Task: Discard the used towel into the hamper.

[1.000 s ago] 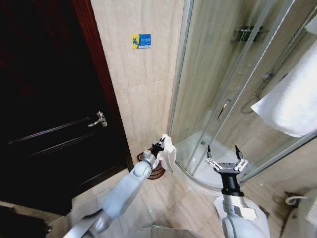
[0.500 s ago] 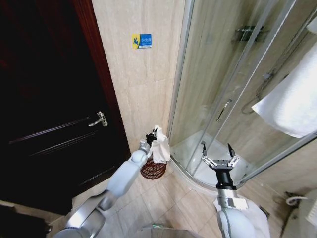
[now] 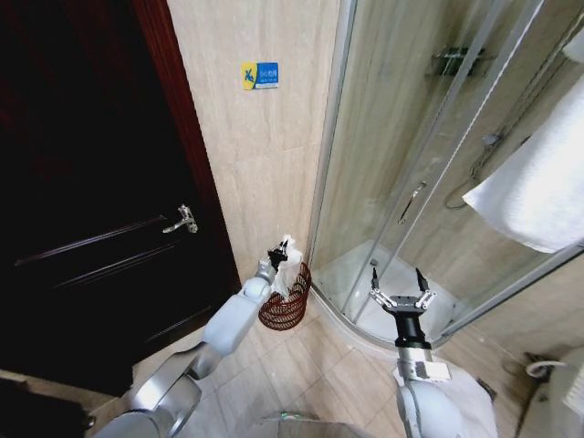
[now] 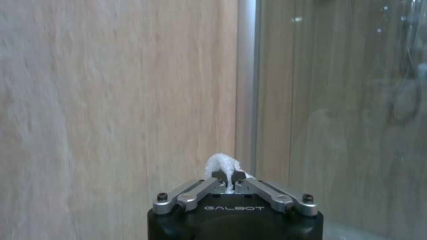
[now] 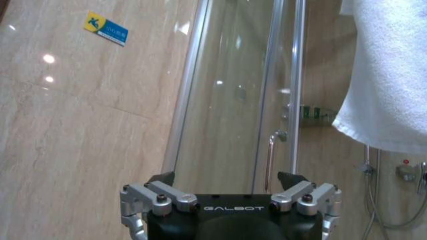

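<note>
Beige tiled floor [image 3: 301, 365] carries the hamper [image 3: 285, 306] by the wall, where the left hand [image 3: 276, 255] pinches the towel [image 3: 288, 274] above its rim, while at 3 o'clock the right hand [image 3: 399, 297] hangs spread.

One basket [image 3: 285, 306] on the floor, one small white towel [image 3: 286, 274] hanging into it, and a second, bigger towel [image 3: 538, 187] up on the right. Two grippers: left [image 3: 276, 256], right [image 3: 397, 290]. One dark door [image 3: 82, 210], one door handle [image 3: 183, 219], one blue sign [image 3: 260, 75].
</note>
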